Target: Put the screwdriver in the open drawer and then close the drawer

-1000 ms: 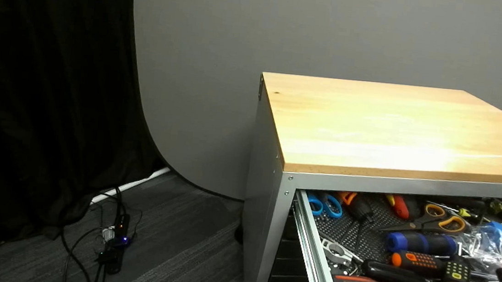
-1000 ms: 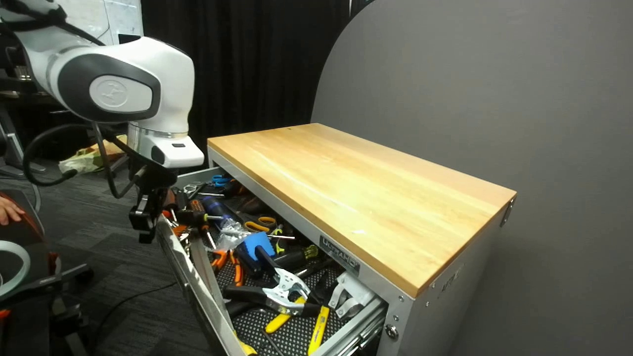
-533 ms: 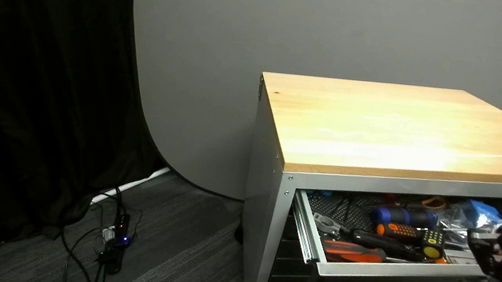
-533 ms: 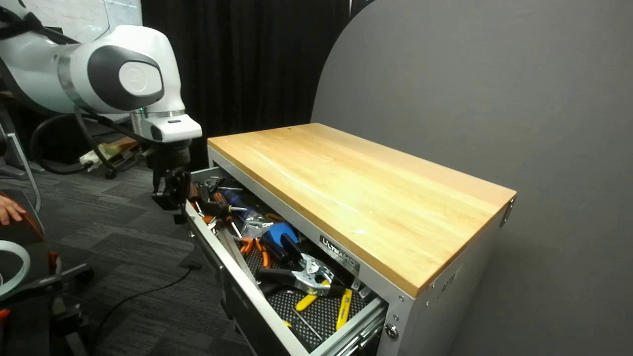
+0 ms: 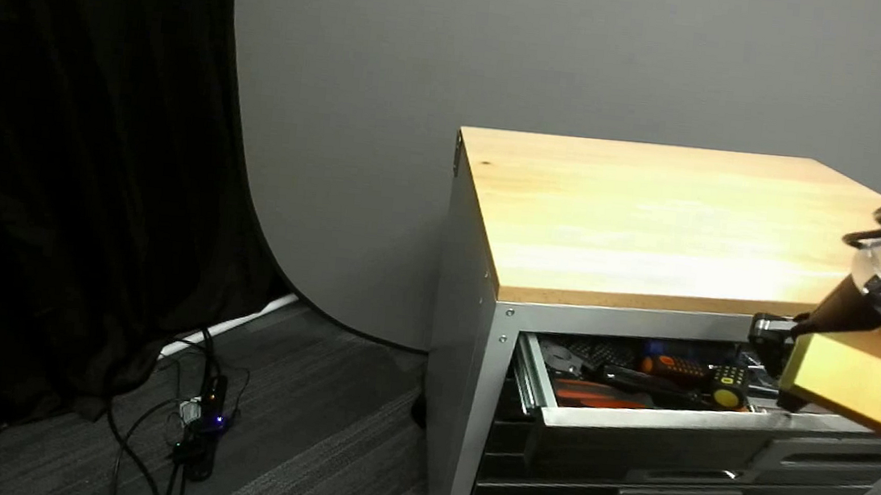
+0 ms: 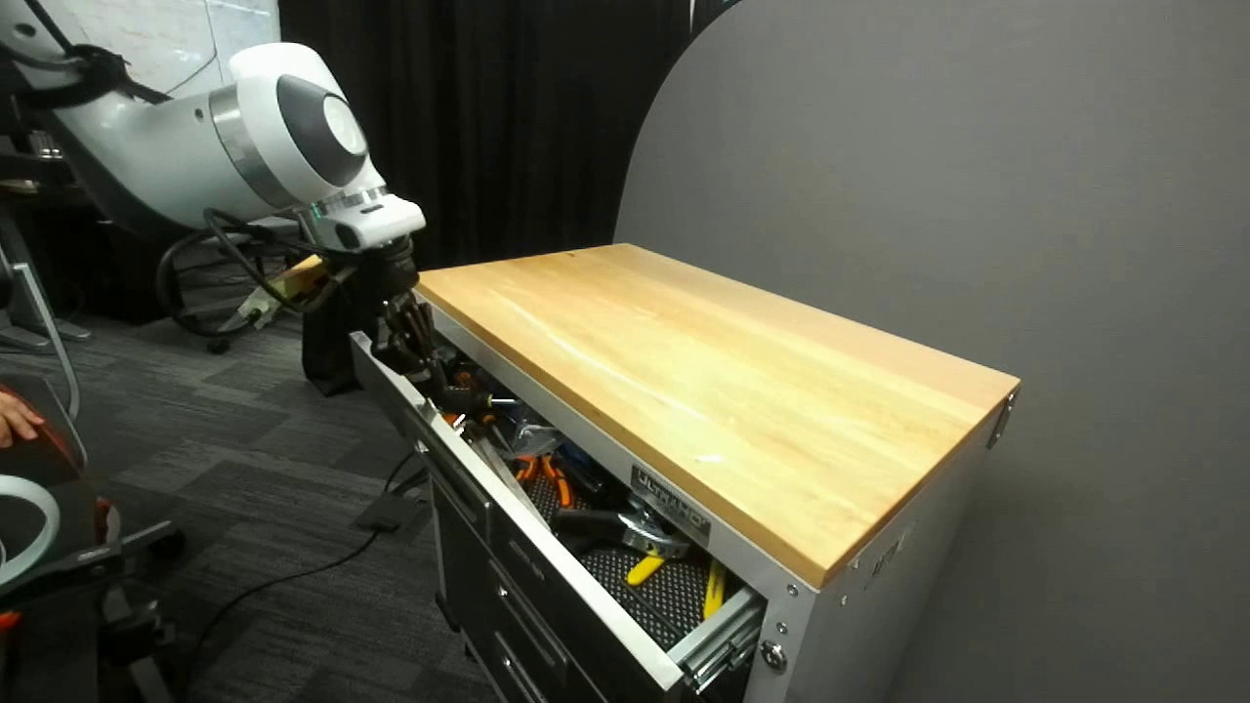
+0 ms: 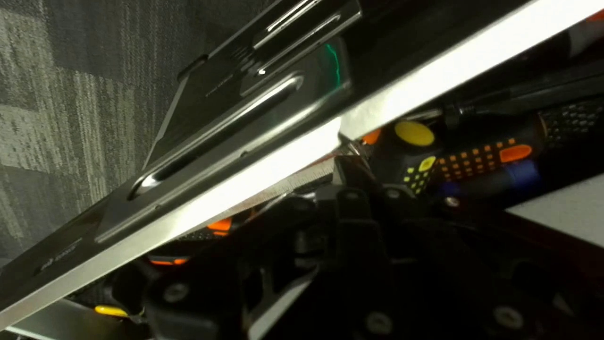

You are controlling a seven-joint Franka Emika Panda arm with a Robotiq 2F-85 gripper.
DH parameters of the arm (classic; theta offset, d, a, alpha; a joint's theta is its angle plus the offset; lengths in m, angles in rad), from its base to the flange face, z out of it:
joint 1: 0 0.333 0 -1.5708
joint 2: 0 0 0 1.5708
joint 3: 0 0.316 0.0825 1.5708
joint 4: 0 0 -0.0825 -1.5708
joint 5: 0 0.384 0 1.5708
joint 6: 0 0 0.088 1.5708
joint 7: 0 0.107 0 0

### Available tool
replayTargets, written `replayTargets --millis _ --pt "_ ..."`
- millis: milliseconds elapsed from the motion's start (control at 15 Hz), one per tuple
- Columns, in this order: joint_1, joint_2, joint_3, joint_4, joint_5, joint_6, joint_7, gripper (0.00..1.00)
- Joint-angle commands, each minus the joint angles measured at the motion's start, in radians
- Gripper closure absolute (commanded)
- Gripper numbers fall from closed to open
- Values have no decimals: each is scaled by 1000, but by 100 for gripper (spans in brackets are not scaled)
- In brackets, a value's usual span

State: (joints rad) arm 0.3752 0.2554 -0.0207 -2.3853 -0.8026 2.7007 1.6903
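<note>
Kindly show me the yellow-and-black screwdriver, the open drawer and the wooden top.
Screwdriver [image 7: 410, 151]: in the wrist view, on its handle.
Drawer [image 5: 658, 419]: in an exterior view, on its front rim.
Wooden top [image 6: 718, 386]: in an exterior view, on its upper surface.

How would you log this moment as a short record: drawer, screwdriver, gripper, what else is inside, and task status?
Drawer: partly open
Screwdriver: lying in the drawer, yellow-and-black handle
Gripper: looks shut, close to the drawer's front; contact unclear
Also inside: orange-handled tool, clamp
Task status: screwdriver in, drawer not yet closed
</note>
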Motion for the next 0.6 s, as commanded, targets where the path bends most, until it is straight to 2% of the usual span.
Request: replayTargets --millis 0,67,133,267,533 --pt "-64 49 93 2 232 1 -207 100" --pt "-121 29 154 -10 318 -19 -294 100" --pt "-112 3 151 -9 384 -55 -363 100" --pt "-102 -40 138 -6 436 -93 -415 100" --pt "-130 -47 211 -13 677 -131 -659 100"
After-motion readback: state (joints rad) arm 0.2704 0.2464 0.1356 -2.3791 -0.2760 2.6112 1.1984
